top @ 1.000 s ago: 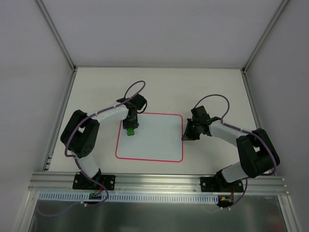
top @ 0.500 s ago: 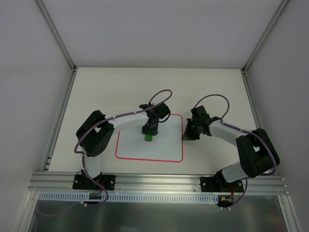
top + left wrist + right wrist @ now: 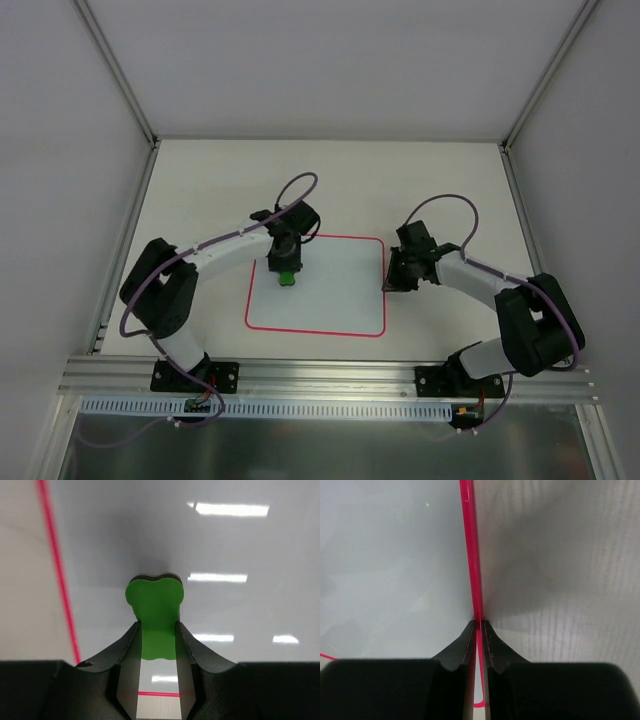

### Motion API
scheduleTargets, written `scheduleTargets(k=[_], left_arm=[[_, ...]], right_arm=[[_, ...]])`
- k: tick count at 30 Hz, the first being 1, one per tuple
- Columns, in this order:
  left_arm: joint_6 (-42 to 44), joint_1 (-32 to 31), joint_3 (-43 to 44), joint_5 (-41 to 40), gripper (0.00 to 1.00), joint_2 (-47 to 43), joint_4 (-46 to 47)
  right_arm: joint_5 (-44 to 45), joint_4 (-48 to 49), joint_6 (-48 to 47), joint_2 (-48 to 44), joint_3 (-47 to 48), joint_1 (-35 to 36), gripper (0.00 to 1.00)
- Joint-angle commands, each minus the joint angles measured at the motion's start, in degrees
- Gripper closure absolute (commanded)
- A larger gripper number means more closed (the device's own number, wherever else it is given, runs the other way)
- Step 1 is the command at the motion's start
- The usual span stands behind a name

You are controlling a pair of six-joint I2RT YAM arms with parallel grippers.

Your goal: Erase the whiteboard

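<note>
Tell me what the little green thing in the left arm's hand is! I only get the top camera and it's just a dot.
Observer: The left wrist view shows the left gripper shut on a green eraser with lobed ends and a dark layer underneath, facing the whiteboard.
Operator: Is the other hand grabbing something too?
Observer: Yes. In the right wrist view, the right gripper has its fingers nearly together, pinching the whiteboard's red-lined edge.
Operator: Can you see any scribbles left?
Observer: Not in the wrist views. Around the eraser the board shows only reflected lights, no pen marks.
</note>
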Motion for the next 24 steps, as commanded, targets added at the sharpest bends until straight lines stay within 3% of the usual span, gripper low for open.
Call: scheduleTargets(k=[1,2,5,9,15,20,24], left_arm=[[2.4,6.6,-2.1,-4.4,1.0,-10.0,-1.7],[3.7,8.2,-2.8,-4.8,1.0,-11.5,-1.6],[7.3,14.8,-3.2,-7.1,1.0,-15.2,-1.7],[10.4,24.3,-2.7,-7.4,1.0,-15.9,-1.6],[12.7,36.3,-0.2,-6.4,1.0,-10.5,-1.2],[13.5,40.6,1.8,-3.9,1.0,-2.9,0.8],[13.3,42.7,2.4,-2.5,1.0,0.6,2.2]], right_arm=[[6.8,-7.2,-3.1,-4.7,-0.9,-0.3,0.87],[6.8,-7.4,-3.5,-5.8,-0.7,-0.2,0.83],[6.9,-8.3,-4.5,-10.4,-0.2,-0.2,0.51],[7.4,-10.5,-6.1,-15.5,0.7,-0.1,0.29],[10.8,-15.8,-9.7,-23.6,2.5,-0.2,0.18],[11.8,-16.8,-10.5,-30.9,1.8,-0.2,0.13],[13.6,-17.6,-11.7,-36.5,0.8,-0.2,0.03]])
